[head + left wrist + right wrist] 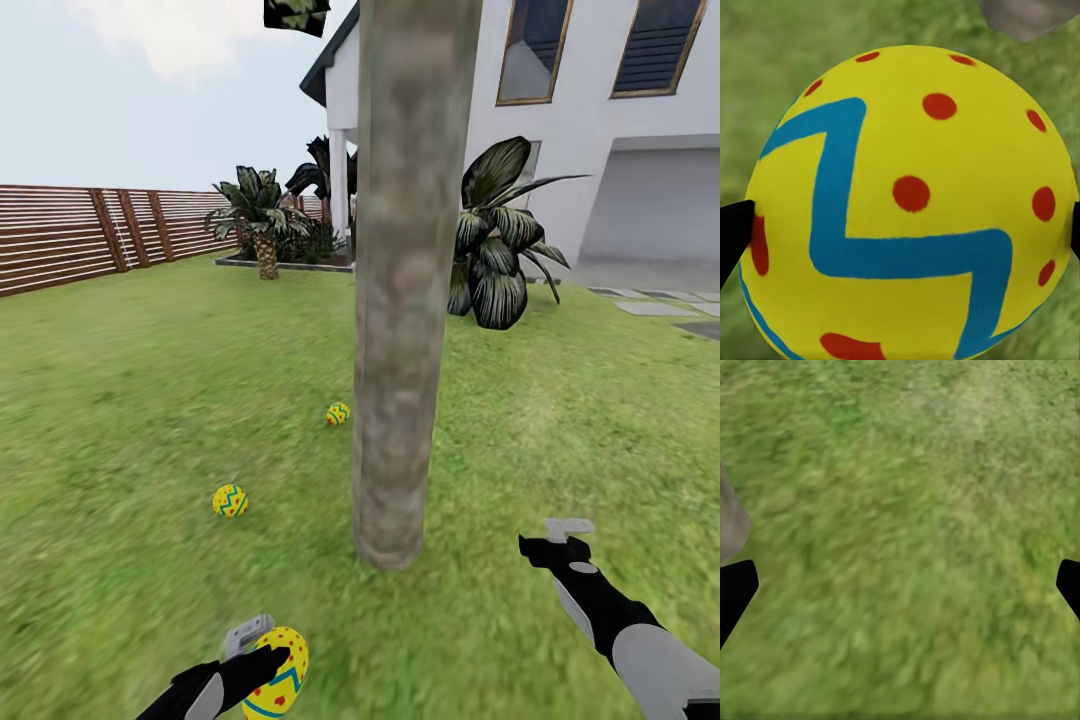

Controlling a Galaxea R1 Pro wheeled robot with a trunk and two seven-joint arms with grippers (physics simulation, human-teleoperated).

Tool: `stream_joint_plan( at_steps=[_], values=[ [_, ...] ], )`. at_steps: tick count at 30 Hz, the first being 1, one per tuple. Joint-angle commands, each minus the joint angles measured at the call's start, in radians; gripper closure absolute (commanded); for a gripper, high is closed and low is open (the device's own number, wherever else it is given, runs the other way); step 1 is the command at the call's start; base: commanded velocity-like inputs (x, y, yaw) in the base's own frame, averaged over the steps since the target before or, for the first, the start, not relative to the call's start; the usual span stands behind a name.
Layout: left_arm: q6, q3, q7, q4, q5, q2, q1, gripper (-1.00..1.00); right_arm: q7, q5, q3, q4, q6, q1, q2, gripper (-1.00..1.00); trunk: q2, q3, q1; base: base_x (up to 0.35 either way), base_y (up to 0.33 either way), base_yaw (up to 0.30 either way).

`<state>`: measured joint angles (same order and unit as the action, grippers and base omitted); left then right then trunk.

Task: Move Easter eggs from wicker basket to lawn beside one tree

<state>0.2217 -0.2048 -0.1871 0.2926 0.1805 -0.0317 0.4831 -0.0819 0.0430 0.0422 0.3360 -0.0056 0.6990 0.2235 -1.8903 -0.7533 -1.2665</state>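
Third egg at the tree
Left gripper (pixel 262 655) clasps the egg (pixel 277 672); tree (pixel 400 300) base lies at 1 o'clock; right gripper (pixel 560 535) spread, empty.

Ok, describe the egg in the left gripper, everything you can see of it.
The held egg is bright yellow and smooth, painted with a blue zigzag band and scattered red dots. It sits clamped in the left gripper, a dark finger pressing each side. It hangs just above the lawn, touching nothing else, short of the tree trunk's base. Two matching eggs lie on the grass beyond it.
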Motion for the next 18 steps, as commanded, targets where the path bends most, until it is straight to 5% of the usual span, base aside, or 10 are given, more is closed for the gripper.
stream_joint_plan(
  at_steps=[1, 18],
  values=[
    [0.009, -0.005, -0.003, 0.002, 0.007, -0.001, 0.0, 1.0, -0.004, 0.005, 0.005, 0.0, -0.001, 0.001, 0.0, -1.0, -0.008, -0.004, -0.004, 0.0, 0.0, 0.0],
    [0.009, -0.005, -0.003, 0.002, 0.007, -0.001, 0.0, 1.0, -0.004, 0.005, 0.005, -0.001, -0.001, 0.001, -0.001, -1.0, -0.127, -0.057, -0.069, 0.0, 0.0, 0.0]
  ],
)
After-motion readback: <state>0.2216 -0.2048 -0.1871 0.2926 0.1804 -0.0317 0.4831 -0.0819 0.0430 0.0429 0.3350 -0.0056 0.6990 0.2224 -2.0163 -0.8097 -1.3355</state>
